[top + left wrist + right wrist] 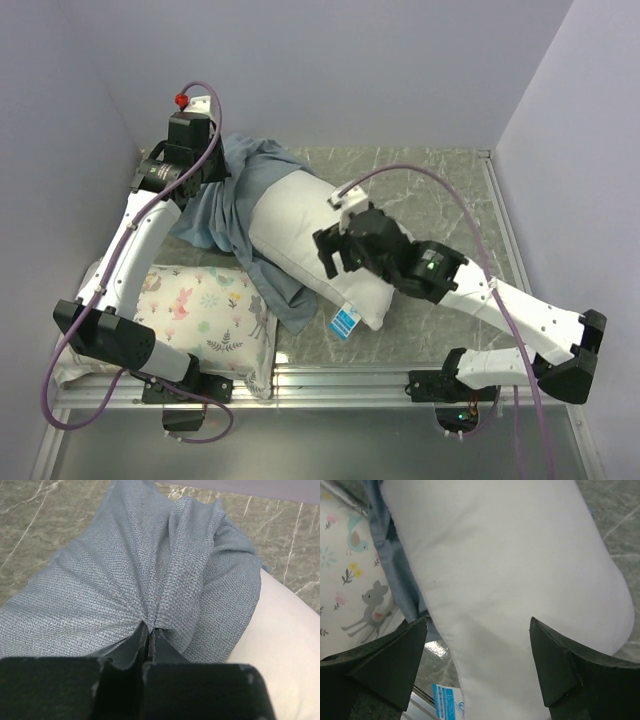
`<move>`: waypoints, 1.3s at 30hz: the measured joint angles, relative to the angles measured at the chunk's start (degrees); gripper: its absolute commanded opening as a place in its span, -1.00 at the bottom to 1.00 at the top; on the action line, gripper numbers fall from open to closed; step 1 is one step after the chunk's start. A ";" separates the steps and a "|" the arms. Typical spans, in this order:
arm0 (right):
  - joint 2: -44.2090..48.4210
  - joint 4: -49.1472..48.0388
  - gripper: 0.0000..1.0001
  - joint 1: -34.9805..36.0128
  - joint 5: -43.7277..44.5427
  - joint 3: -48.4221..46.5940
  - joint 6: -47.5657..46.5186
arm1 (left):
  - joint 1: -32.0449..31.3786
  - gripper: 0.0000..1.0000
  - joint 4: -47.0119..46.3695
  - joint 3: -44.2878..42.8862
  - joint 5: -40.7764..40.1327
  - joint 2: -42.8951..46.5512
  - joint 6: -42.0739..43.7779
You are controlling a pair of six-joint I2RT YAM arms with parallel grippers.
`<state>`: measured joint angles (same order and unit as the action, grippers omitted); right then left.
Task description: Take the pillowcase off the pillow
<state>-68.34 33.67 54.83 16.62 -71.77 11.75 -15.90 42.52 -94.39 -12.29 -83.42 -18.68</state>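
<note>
- My left gripper (148,632) is clenched on a pinched fold of the pillowcase (150,565). The cloth pleats right at the fingertips and fans out ahead of them, plain grey-blue side up.
- Past that cloth, ahead and to either side, I see the marbled table (30,520). Off to the gripper's right, the white pillow (290,645) bulges out from under the fabric.
- My right gripper (477,625) is released, jaws spread wide, with the bare body of the pillow between and beneath the fingers. I cannot tell whether the pads touch it.
- Beside the finger on the left of that wrist view, a strip of pillowcase runs along the pillow's edge. Beyond the strip lies a printed cushion (350,580) with a deer and birds.
- Just behind the fingers, a blue-and-white tag (447,702) sits at the pillow's edge.
</note>
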 measured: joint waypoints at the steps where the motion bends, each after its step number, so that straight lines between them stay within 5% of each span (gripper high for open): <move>1: -0.26 -0.33 0.85 1.79 1.44 0.37 -0.52 | -0.04 -0.99 -0.04 0.02 0.02 0.00 0.00; 8: -7.87 -4.15 0.93 16.59 17.40 0.59 -4.46 | -0.20 -0.99 -1.60 1.62 0.00 0.00 0.00; 18: -22.84 -7.23 0.88 18.25 29.24 0.72 -10.27 | -0.42 -0.95 -2.10 2.49 -0.04 0.00 0.26; 19: -23.34 -7.87 0.78 18.18 30.29 0.72 -11.10 | -0.42 -0.93 -2.12 2.49 -0.04 0.00 0.42; 22: -25.51 -7.87 -0.43 17.40 33.14 -0.24 -12.92 | -0.42 -0.85 -2.19 2.49 -0.02 0.00 0.63; 25: -26.77 -7.58 -0.81 14.84 33.07 -1.68 -13.49 | -0.44 -0.74 -2.32 2.49 0.09 0.00 1.01; 30: -24.65 -4.33 -1.00 9.31 27.23 -6.16 -14.19 | -0.68 -0.45 -2.67 2.45 0.85 0.00 1.31; 34: -20.79 1.38 -1.00 4.55 15.41 -14.40 -13.29 | -0.87 0.30 -2.80 1.16 2.08 0.00 1.66; 39: -17.35 7.93 -1.00 -5.55 0.90 -26.75 -10.25 | -1.09 0.55 -3.34 -4.87 4.22 -0.04 1.31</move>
<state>-85.69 41.60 49.28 17.52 -98.52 1.50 -16.99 39.18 -99.26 -8.08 -83.46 -17.37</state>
